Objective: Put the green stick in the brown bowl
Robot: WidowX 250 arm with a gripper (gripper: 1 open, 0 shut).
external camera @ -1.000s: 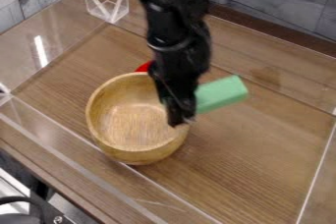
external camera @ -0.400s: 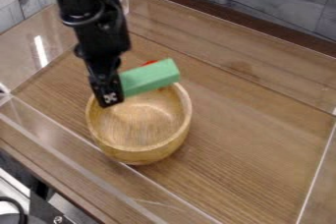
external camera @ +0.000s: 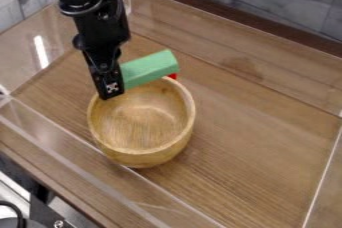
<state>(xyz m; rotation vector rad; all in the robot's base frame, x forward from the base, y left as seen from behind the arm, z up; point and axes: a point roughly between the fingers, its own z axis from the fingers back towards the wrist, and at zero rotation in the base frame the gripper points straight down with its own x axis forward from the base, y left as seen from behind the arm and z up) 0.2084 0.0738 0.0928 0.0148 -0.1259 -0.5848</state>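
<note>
claw (external camera: 107,84) carried green stick (external camera: 150,67) left across brown bowl (external camera: 140,122).

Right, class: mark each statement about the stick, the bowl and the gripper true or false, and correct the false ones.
1. The gripper holds the green stick. True.
2. The stick lies flat on the bowl's floor. False: it is held above the rim of the bowl.
3. The bowl is wooden. True.
4. The bowl is tipped on its side. False: it stands upright.
5. The bowl holds a red ball. False: its inside is empty.
</note>
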